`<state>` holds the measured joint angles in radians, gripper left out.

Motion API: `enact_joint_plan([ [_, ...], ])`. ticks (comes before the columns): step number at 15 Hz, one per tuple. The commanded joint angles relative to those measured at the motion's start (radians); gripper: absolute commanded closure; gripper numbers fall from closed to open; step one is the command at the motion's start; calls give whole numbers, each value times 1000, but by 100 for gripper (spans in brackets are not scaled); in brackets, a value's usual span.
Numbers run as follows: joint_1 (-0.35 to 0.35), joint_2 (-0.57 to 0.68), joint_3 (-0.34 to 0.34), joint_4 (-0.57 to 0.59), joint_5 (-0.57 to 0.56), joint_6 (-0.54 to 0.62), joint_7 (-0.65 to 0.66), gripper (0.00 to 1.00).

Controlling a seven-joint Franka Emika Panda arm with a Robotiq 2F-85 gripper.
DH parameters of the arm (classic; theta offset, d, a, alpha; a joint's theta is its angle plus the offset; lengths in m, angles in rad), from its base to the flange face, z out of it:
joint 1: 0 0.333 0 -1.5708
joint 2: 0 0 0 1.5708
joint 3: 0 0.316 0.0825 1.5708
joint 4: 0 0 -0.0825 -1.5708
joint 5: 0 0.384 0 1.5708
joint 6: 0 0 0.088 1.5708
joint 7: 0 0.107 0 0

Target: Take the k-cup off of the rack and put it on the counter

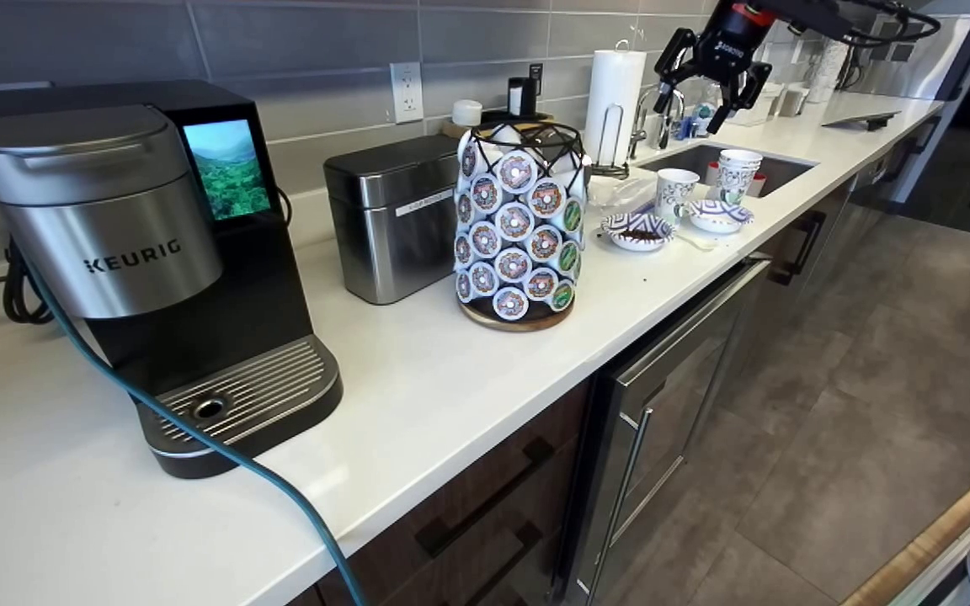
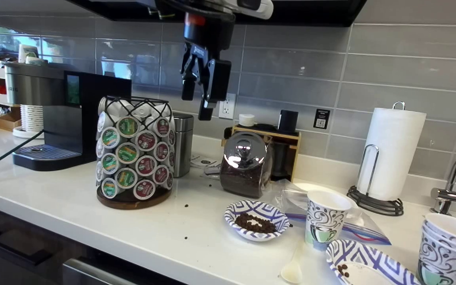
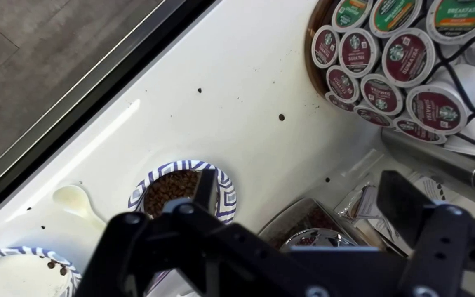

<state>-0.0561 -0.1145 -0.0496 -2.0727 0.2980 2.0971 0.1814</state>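
Well, rack (image 1: 540,322) sits left of tool (image 1: 689,119) w/ gap, both ext. views.

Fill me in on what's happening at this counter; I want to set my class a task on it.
A robot's black two-fingered gripper hangs open above the long, smooth white counter, apart from the tall, cylindrical dark-wire rack, and holds nothing. Small white k-cups with round printed lids sit in rows around the rack; moving one onto the counter seems not yet done. A round, blue-and-white patterned bowl of brown coffee beans stands on the same counter.
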Motion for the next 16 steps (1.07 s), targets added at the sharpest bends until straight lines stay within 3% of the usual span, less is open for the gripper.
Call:
enact_joint_plan([
  [1,2,20,-3,19,11,-3,9,0],
  [6,2,92,-15,88,187,-39,19,0],
  [16,-38,333,-17,298,464,-346,44,0],
])
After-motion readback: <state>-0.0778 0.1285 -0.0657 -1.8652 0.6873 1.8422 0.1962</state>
